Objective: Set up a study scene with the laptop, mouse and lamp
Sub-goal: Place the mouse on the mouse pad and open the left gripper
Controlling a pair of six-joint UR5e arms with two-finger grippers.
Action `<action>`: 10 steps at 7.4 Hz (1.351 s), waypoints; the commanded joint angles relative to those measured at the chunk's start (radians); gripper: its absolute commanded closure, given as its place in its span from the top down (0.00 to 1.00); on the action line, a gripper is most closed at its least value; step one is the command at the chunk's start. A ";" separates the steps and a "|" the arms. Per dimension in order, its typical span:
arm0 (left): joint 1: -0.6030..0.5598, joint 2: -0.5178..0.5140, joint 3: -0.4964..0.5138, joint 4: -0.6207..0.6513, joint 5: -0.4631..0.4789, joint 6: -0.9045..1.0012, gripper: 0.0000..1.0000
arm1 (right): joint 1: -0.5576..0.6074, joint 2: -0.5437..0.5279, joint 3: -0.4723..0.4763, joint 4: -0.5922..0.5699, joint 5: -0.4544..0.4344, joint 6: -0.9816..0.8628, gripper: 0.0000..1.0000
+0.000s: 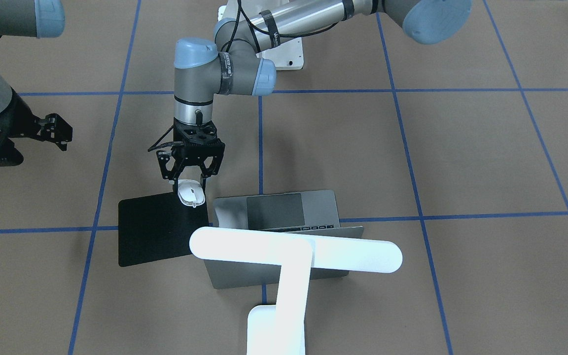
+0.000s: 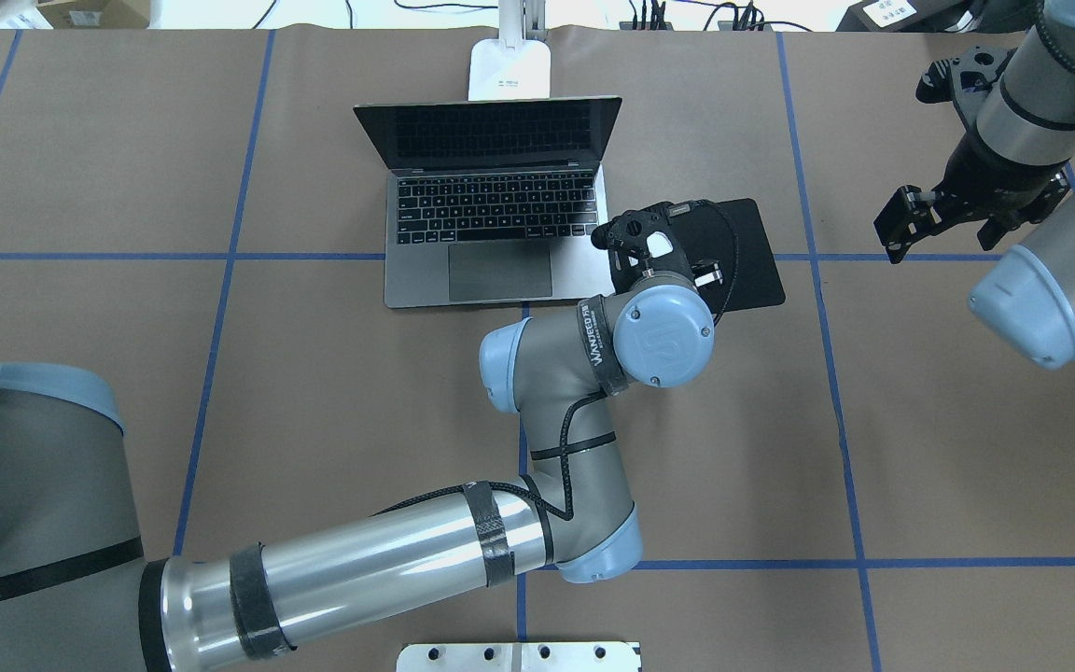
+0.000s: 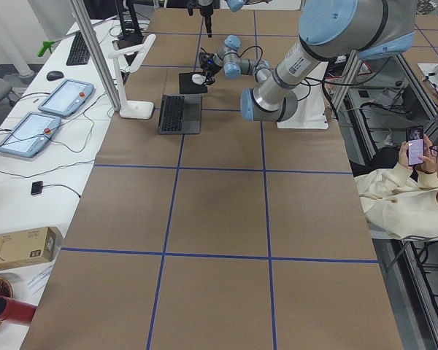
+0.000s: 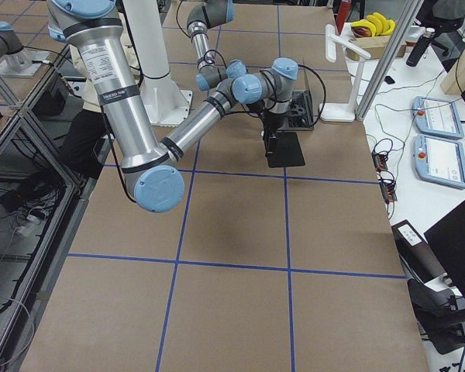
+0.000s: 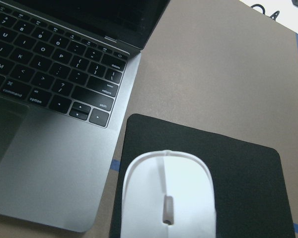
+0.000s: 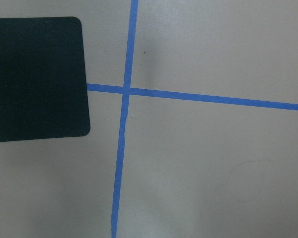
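The laptop (image 1: 274, 212) (image 2: 495, 215) stands open at the table's far middle, screen dark. The white lamp (image 1: 294, 256) stands behind it, with its base (image 2: 509, 65) at the far edge. The white mouse (image 1: 190, 192) (image 5: 169, 198) is at the corner of the black mat (image 1: 156, 229) (image 2: 752, 252) nearest the laptop and the robot. My left gripper (image 1: 189, 186) points down at a slant with a finger on each side of the mouse, closed on it. I cannot tell whether the mouse touches the mat. My right gripper (image 2: 946, 233) hovers open and empty to the right of the mat.
The mat lies right beside the laptop (image 5: 64, 99). The right wrist view shows the mat's corner (image 6: 35, 79) and blue tape lines (image 6: 121, 124). A white ribbed pedestal (image 2: 519, 656) (image 1: 289, 54) is at the robot's base. A seated person (image 3: 409, 197) is beside the table.
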 commanded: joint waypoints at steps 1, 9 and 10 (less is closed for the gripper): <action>0.001 -0.011 0.004 0.000 0.009 0.000 0.80 | -0.001 0.000 0.007 0.000 0.002 0.001 1.00; -0.028 0.441 -0.839 0.359 -0.214 0.109 0.99 | 0.063 -0.053 0.004 0.009 -0.091 -0.018 1.00; -0.061 0.453 -0.890 0.423 -0.254 0.149 0.99 | 0.088 -0.046 -0.020 0.023 -0.084 -0.039 1.00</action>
